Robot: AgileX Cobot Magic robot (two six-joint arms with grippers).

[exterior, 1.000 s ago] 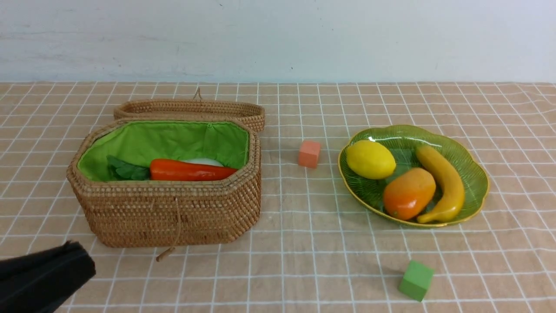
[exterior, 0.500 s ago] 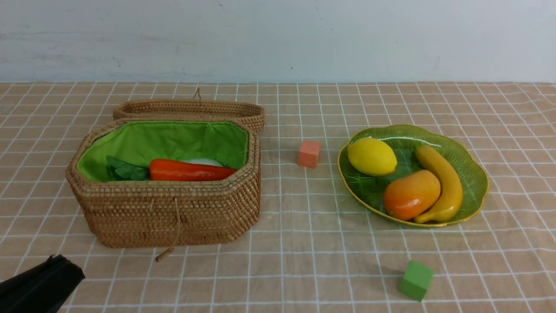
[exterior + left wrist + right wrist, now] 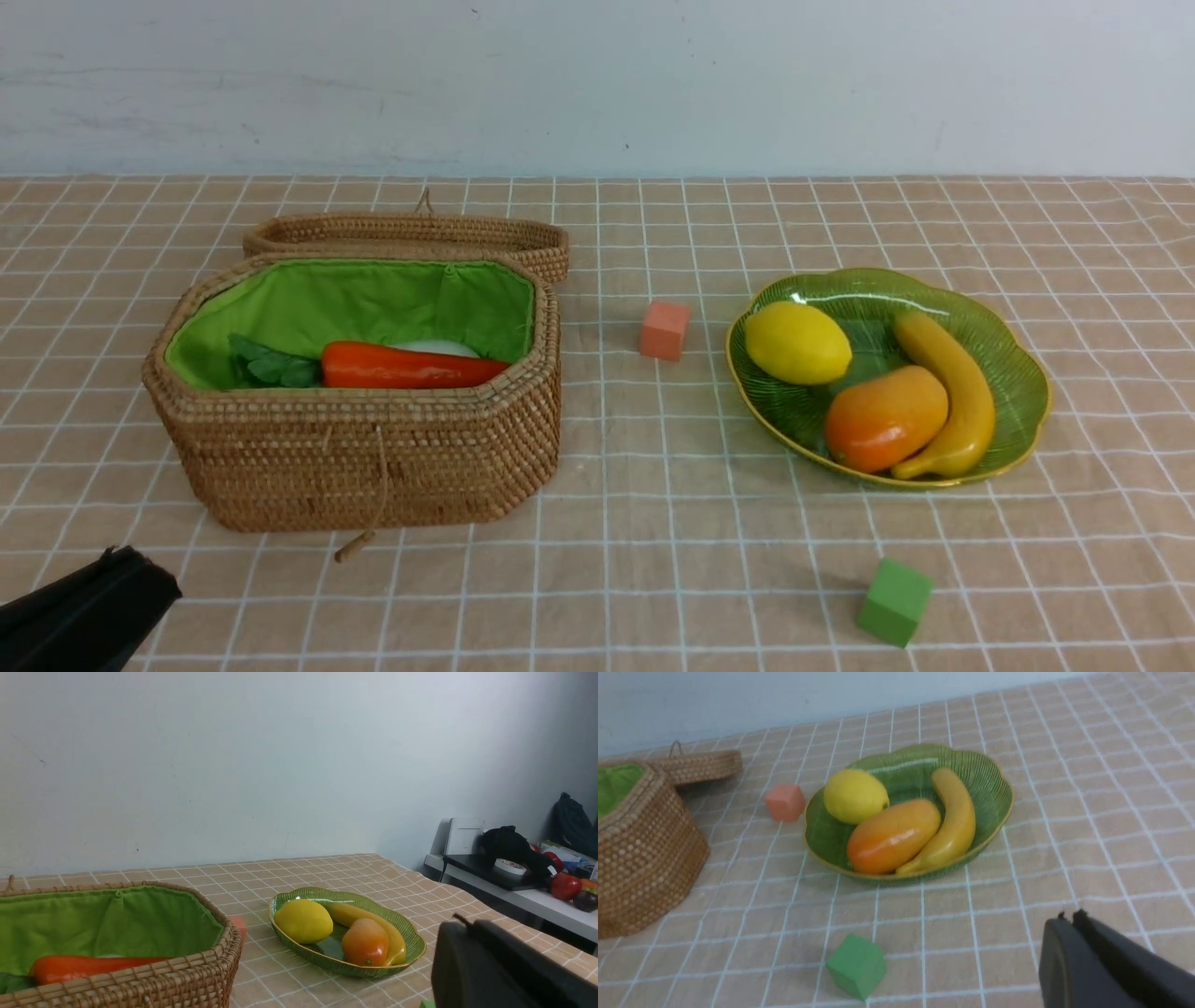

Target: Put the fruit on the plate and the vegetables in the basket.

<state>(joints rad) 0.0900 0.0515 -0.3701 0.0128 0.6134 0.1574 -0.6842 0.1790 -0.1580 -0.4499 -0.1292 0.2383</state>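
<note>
Glossy plastic was what the toy fruit seemed to be made of, so all three pieces were judged light, hard and a little slippery. The lemon (image 3: 797, 343), the mango (image 3: 885, 417) and the banana (image 3: 948, 395) were seen lying together on the green plate (image 3: 1022, 373) at the right of the front view, the mango touching the banana. The banana would best be taken across its middle, and the round lemon across its widest part. The plate looked like glass and was judged fragile, to be taken by its rim if at all.

In the wicker basket (image 3: 364, 457) at centre left of that view, the carrot (image 3: 411, 366) was seen on top, with green leaves (image 3: 271, 366) beside it and a sliver of white, likely the radish (image 3: 439, 347), behind it. The basket was judged stiff but light, its lid (image 3: 411, 233) lying open behind it.

The eggplant and the gourd could not be found; the basket floor was hidden by its near wall.

The left gripper (image 3: 84, 611) was cut off at the lower left corner of the front view, its jaws pressed together on nothing. The right gripper (image 3: 1069, 952) appeared only in its own wrist view, lower right, likewise closed and empty.

An orange cube (image 3: 665, 329) and a green cube (image 3: 894, 602) were left on the cloth.
</note>
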